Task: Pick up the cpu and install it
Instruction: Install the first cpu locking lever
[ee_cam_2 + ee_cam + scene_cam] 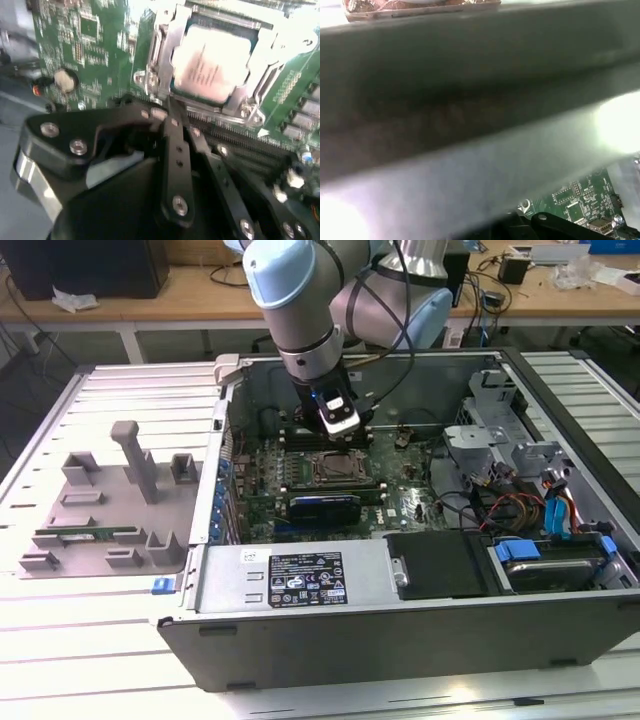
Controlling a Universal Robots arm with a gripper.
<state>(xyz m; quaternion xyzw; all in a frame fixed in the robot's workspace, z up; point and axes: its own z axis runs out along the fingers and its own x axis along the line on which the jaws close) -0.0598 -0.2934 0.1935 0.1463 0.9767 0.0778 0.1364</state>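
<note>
The small, flat, square cpu [212, 60], its silver-grey metal top shining, lay flat inside the black-and-metal square socket frame [161, 60], which bordered it on every side that showed. The black gripper [170, 111] hung just beside the frame's edge, its fingers pressed together and pinching nothing. The green motherboard [90, 45] spread out around the frame, and a round silver coin cell [65, 79] sat well apart from it. In the exterior view, the pale blue-and-grey robot arm [300, 310] reached down over the frame inside the open grey metal computer case [300, 640].
</note>
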